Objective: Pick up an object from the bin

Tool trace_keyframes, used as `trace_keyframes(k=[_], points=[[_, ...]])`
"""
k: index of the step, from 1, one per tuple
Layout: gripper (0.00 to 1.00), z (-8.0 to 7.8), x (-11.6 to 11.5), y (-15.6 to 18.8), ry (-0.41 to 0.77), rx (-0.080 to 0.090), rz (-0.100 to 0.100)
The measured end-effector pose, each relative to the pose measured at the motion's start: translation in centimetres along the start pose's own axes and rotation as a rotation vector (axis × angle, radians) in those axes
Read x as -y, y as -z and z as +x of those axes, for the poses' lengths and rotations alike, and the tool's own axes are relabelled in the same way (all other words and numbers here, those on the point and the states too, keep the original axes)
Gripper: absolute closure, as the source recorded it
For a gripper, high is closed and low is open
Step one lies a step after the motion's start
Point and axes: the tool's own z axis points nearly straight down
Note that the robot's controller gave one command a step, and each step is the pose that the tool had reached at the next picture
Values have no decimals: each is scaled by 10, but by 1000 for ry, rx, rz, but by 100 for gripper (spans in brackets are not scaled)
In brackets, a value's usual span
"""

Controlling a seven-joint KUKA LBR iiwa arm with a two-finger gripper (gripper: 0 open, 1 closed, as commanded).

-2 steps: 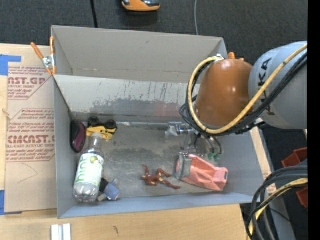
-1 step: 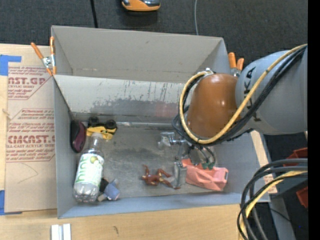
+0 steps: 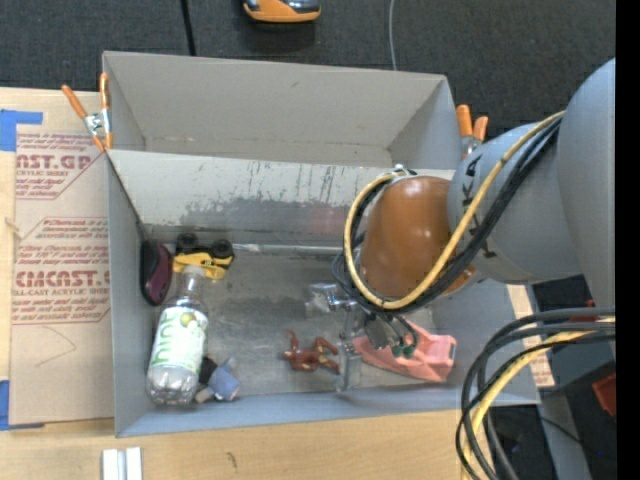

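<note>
In bin (image 3: 270,108), left: dark maroon piece (image 3: 152,273), yellow-black toy (image 3: 203,258), clear bottle (image 3: 178,346) lying down. Front centre: small brown figure (image 3: 312,353) on the floor, gripper (image 3: 347,363) low just right of it; open or closed, cannot tell. Pink flat piece (image 3: 425,356) just right again

1. Pink flat thing (image 3: 432,356), just right of the gripper (image 3: 347,366): the robot's cables (image 3: 392,338) are covering its near end.
2. Small brown thing (image 3: 308,354), just left of the gripper: it is showing too small to tell its kind.
3. Floor of the bin (image 3: 262,303) behind the gripper: the orange cover (image 3: 405,236) is hiding it.
4. Blue and dark bits (image 3: 220,380), far left of the gripper: the clear bottle (image 3: 178,343) is overlapping them.
</note>
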Motion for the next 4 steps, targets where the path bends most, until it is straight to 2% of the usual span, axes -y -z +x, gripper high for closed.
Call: trace_keyframes(k=[1,2,3,4], points=[[100,11,-8,-23,217,-2,-1],[100,11,-8,-23,217,-2,-1],[100,14,1,9,609,-2,-2],[100,14,1,9,609,-2,-2]])
